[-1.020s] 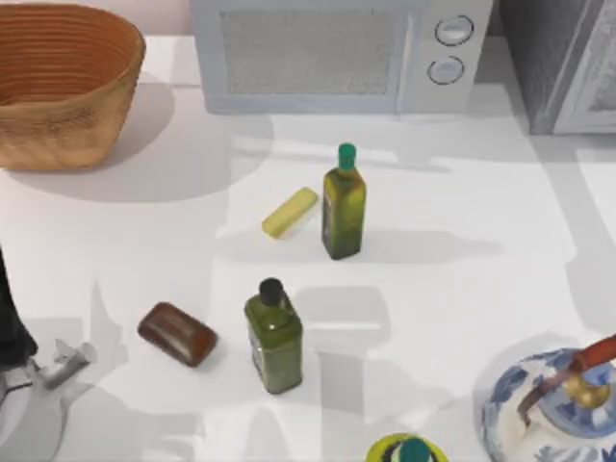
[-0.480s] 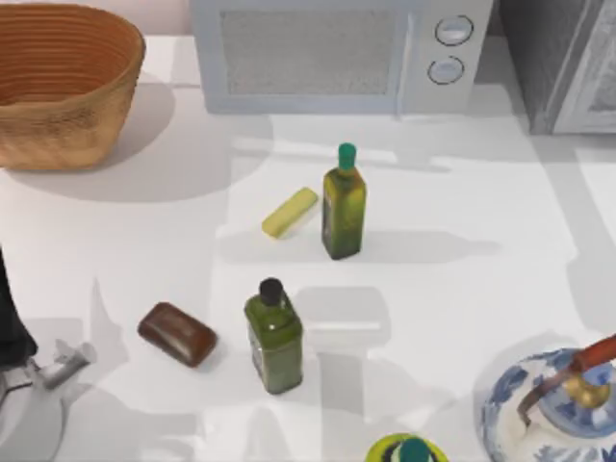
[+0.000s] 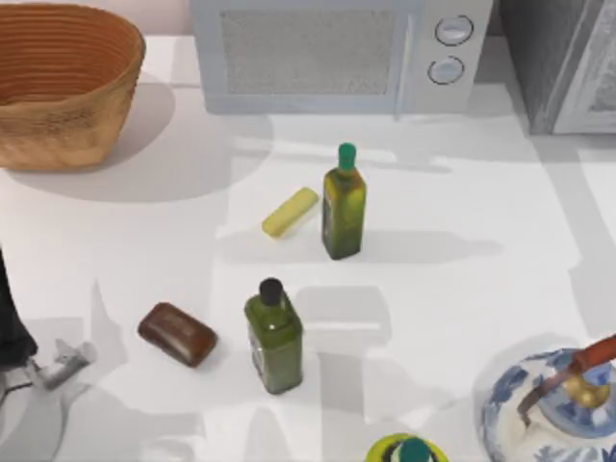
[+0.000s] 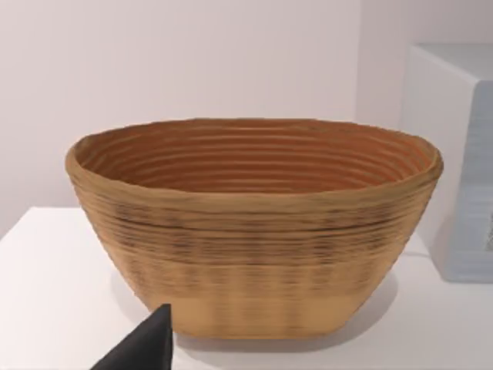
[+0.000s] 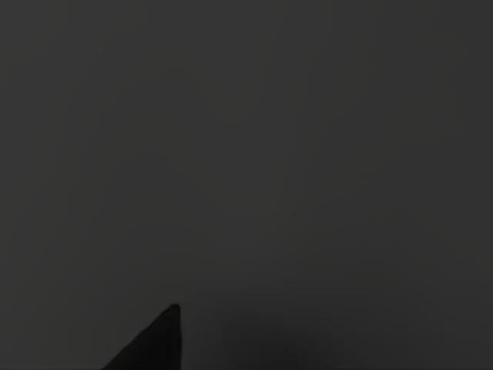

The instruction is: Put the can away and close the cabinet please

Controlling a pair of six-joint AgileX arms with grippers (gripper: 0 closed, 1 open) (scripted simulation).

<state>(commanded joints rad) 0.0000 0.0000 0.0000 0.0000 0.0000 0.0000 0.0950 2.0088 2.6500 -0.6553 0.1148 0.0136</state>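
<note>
1. Left wrist view: the left tool (image 4: 146, 347) shows as one dark tip low over the desk (image 4: 54, 270). Whether it is apart or together cannot be told. A woven basket (image 4: 254, 254) stands straight ahead of it, apart from it, and it holds nothing that can be seen.
2. Right wrist view: it is dark, so the right tool's state cannot be told either.
3. Top view: the left arm (image 3: 8, 318) sits parked at the desk's near left edge. The cabinet (image 3: 553, 58) is far from the left tool, at the opposite back corner beside the microwave (image 3: 337, 53).
4. Where the can lies cannot be told, so the stowing step looks unsettled. The next move likely calls for confirming the can is inside, then pushing the door shut.
5. No writing is legible; the bottle (image 3: 344, 207) carries no readable label.
</note>
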